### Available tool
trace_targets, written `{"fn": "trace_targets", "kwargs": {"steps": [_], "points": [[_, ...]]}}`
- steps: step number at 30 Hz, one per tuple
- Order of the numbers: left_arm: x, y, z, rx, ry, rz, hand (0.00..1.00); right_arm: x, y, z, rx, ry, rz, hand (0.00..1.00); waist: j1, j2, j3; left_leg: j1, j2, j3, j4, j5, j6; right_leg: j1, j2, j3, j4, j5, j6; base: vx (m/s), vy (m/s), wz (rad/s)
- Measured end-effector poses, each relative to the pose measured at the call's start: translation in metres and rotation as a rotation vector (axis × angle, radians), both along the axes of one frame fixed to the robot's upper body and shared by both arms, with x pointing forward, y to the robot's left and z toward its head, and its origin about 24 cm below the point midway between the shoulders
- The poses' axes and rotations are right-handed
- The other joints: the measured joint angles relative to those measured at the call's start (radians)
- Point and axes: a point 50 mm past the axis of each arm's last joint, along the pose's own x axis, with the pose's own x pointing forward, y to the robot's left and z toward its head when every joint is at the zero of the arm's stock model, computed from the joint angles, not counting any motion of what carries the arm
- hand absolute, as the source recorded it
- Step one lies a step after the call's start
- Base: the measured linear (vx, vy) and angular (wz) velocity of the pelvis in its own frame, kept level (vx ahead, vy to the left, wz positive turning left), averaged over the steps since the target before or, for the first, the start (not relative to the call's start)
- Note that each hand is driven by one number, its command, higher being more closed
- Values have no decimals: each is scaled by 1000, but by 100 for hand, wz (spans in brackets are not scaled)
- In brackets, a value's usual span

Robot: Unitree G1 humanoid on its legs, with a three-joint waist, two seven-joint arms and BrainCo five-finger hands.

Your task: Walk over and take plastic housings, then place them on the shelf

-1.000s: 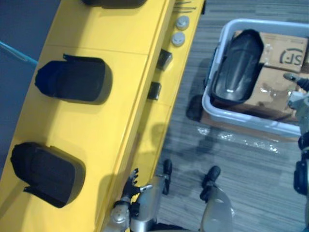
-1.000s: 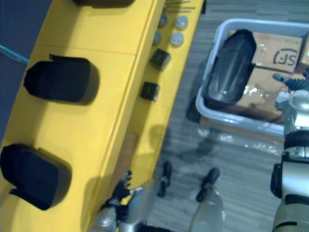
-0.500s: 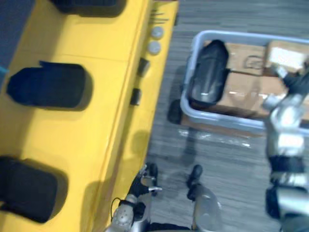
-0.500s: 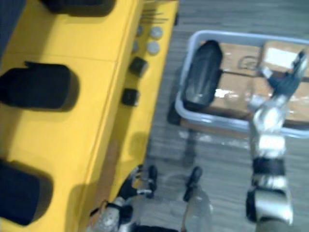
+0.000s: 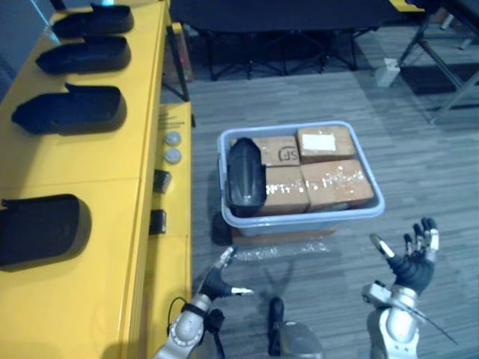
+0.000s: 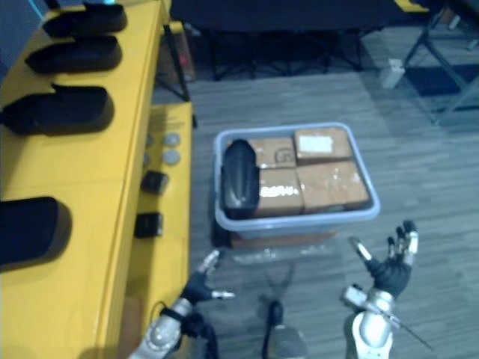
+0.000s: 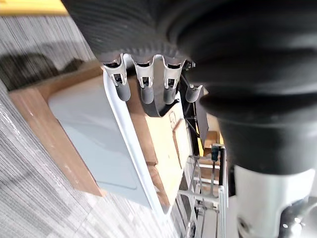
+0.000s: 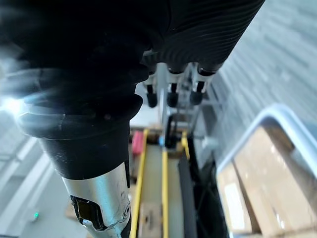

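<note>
Housing: black plastic housing (image 5: pixel 245 176) in bin (image 5: pixel 299 222), long axis pointing away from the robot.
Hands: left hand (image 5: pixel 214 283), right hand (image 5: pixel 414 263), fingers spread.

A pale grey plastic tub (image 5: pixel 299 223) stands on the grey striped carpet floor (image 5: pixel 314 97), resting on a brown board (image 5: pixel 281 237). Four brown cardboard boxes (image 5: pixel 337 183) sit packed against its right wall. A small white block (image 5: pixel 387 72) lies further off.

The nearest black housing (image 5: pixel 41 228) on the yellow shelf (image 5: pixel 82 161) is cut off by the left edge. Two small round objects (image 5: pixel 173 147) on the shelf's side are too small to identify.
</note>
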Motion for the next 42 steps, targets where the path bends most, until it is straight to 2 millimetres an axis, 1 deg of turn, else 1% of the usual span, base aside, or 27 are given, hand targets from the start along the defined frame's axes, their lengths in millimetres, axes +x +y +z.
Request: {"fn": "trace_targets", "kwargs": {"steps": [2,5,7,8,10,12,14,16,17,18,19,20,21,22,24,25,26,29,32,34,37,38,39,40,41,42], "points": [[0,-3,-2,7,22,-35,0,4,10,-3,8,9,38,0,1,-2,-8,0,-7,2,-15,10,3,0,-2,-1,-16,5,4,0,0,0],[-2,-10,-3,11,41,-82,0,5,18,-6,12,23,56,0,3,-6,-16,0,-11,2,-25,15,2,13,0,-3,-54,21,5,-33,-4,1],[-4,-12,-5,15,59,-99,0,5,20,-9,13,32,55,0,3,-7,-31,-1,-12,3,-27,15,2,17,1,-3,-69,27,5,0,0,0],[-6,-16,-7,21,75,-117,0,5,21,-13,14,50,49,0,4,-10,-47,1,-13,5,-38,18,1,16,1,-2,-71,28,4,0,0,0],[-5,-16,-9,35,89,-112,0,6,22,-14,2,56,46,0,5,-12,-51,10,-13,8,-44,20,0,19,1,0,-71,28,4,9,4,-2],[-5,-11,-17,65,129,-82,0,9,22,-16,-9,63,61,0,4,-13,-51,24,-9,14,-44,21,0,27,3,1,-59,23,0,8,5,-2],[-4,-1,-26,93,175,-10,0,11,23,-15,-20,60,84,0,5,-16,-50,15,1,8,-9,20,1,28,7,-1,-37,9,-4,-10,-29,6],[-6,19,-37,102,236,111,0,14,24,-13,-34,55,119,0,8,-21,-46,-5,19,-8,80,19,3,43,16,-11,0,-21,-21,-10,-94,19],[-9,31,-42,92,269,177,0,16,23,-11,-44,51,136,0,8,-19,-35,-7,35,-19,137,14,12,72,21,-25,8,-36,-27,-28,-83,22],[-11,36,-44,92,284,203,0,16,23,-11,-50,53,141,0,9,-19,-34,-9,42,-25,162,10,17,82,25,-29,10,-46,-30,-61,-58,18],[-15,46,-47,95,301,247,0,16,21,-11,-62,54,153,0,15,-14,-38,-18,51,-24,199,8,21,87,33,-29,14,-64,-44,-75,-63,7],[-21,51,-50,87,320,272,0,16,20,-10,-72,54,158,0,29,-13,-39,-20,56,-26,204,9,23,87,38,-28,16,-75,-39,-60,-72,2],[-24,52,-51,75,332,280,0,16,18,-9,-75,56,159,0,33,-8,-42,-20,55,-27,196,12,28,84,39,-28,16,-76,-39,-43,-57,6],[-30,51,-53,55,352,288,0,16,17,-9,-83,57,162,0,34,4,-48,-20,49,-27,173,15,35,75,37,-28,16,-77,-38,-51,-5,6],[-40,44,-55,20,371,281,0,16,17,-8,-88,57,166,0,34,20,-57,-17,40,-26,108,9,45,46,37,-27,20,-76,-37,-52,42,3],[-42,40,-54,0,375,268,0,16,17,-9,-88,58,166,0,35,26,-61,-10,35,-25,45,8,46,15,38,-27,29,-73,-34,-46,79,0],[-42,39,-54,-7,372,251,0,16,20,-10,-81,60,172,0,40,29,-63,-5,27,-24,-2,15,32,-5,34,-26,35,-68,-30,-37,81,-2],[-40,37,-50,-9,347,218,0,13,24,-13,-70,73,183,0,57,13,-57,-1,12,-20,-16,26,15,-6,22,-20,25,-45,-26,-5,94,-5],[-36,34,-44,-27,317,216,0,13,26,-14,-68,78,193,0,57,13,-57,-2,-4,-21,-24,26,15,-8,11,-20,27,-37,-16,13,81,3],[-31,33,-38,-39,284,216,0,13,32,-16,-63,95,225,0,58,12,-56,-2,-17,-18,-26,22,22,-13,0,-13,32,-33,-10,28,103,-8],[-26,33,-36,-37,263,209,0,14,42,-19,-43,107,266,0,61,0,-48,-20,-22,0,-4,1,29,-47,-12,6,65,-36,-3,10,85,-16],[-22,33,-34,-35,245,207,0,16,45,-19,-23,102,272,0,61,-10,-39,-43,-22,1,36,-19,33,-76,-18,15,108,-54,-2,-27,97,-14],[-18,33,-31,-33,223,212,0,16,47,-20,-10,100,274,0,62,-22,-15,-56,-15,4,90,-47,34,-103,-25,31,179,-82,-3,-31,104,-18],[-17,33,-30,-33,212,218,0,18,47,-19,-6,94,274,0,62,-29,2,-56,-13,4,116,-62,33,-113,-32,37,220,-99,-1,-48,98,-23],[-15,35,-29,-21,199,232,0,18,49,-19,0,88,274,0,61,-43,26,-55,-3,10,168,-96,36,-130,-39,56,293,-126,8,-56,93,-20],[-14,37,-28,-7,191,237,0,18,49,-19,2,88,276,0,62,-49,34,-54,3,16,192,-111,38,-137,-44,59,320,-135,9,-79,103,-31]]}}
